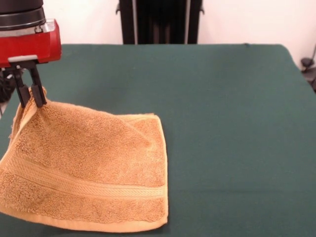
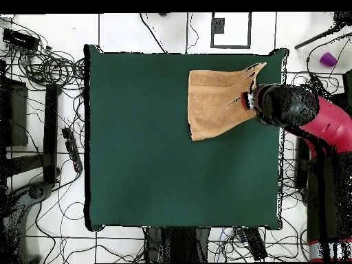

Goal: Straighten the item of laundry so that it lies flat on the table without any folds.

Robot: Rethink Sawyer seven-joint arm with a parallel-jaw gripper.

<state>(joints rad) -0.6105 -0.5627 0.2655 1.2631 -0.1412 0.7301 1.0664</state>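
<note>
The orange-tan towel (image 1: 89,168) lies at the front left of the dark green table (image 1: 222,123), its woven band near the front edge. My gripper (image 1: 29,101) is shut on the towel's far left corner and holds it lifted, so the left edge hangs off the table surface. A diagonal crease runs from the lifted corner toward the right side. In the overhead view the towel (image 2: 213,103) sits at the table's (image 2: 151,151) upper right, and the arm's head covers the gripper (image 2: 249,100) at its right edge.
A dark stand (image 1: 160,22) stands behind the table's far edge. Cables and stands (image 2: 41,103) lie on the floor around the table. A small purple object (image 2: 328,60) sits on the floor at the upper right.
</note>
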